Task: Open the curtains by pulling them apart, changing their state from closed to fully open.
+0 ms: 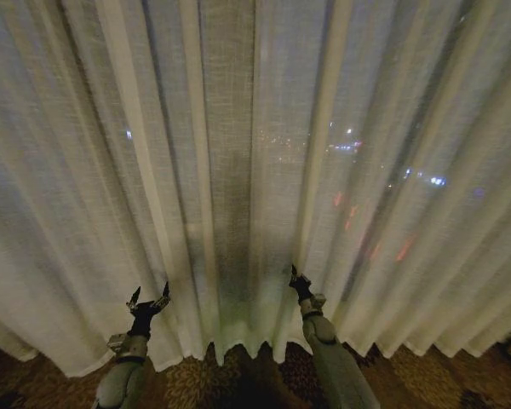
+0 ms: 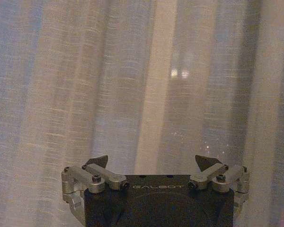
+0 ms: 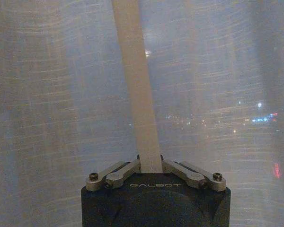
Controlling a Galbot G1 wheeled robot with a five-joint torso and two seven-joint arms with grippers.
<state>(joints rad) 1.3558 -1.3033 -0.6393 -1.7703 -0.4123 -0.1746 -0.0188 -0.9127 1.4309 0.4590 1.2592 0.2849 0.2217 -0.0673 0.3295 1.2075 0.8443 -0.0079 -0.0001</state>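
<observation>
head view: closed curtains [image 1: 238, 170] hang to the floor; left gripper [image 1: 148, 300] spread before them, right gripper [image 1: 297, 281] at a pleat. left wrist view: fingers [image 2: 97, 161] apart, just short of the curtains. right wrist view: right gripper [image 3: 150, 166] pinching a pleat [image 3: 137, 94].

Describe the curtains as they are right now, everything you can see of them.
The curtains are sheer, cream, finely woven panels with many vertical pleats, hanging closed to a patterned carpet; city lights glimmer through. The right gripper is shut on a thicker hem-like fold near the middle. The left gripper, open, sits just before the fabric, holding nothing.
</observation>
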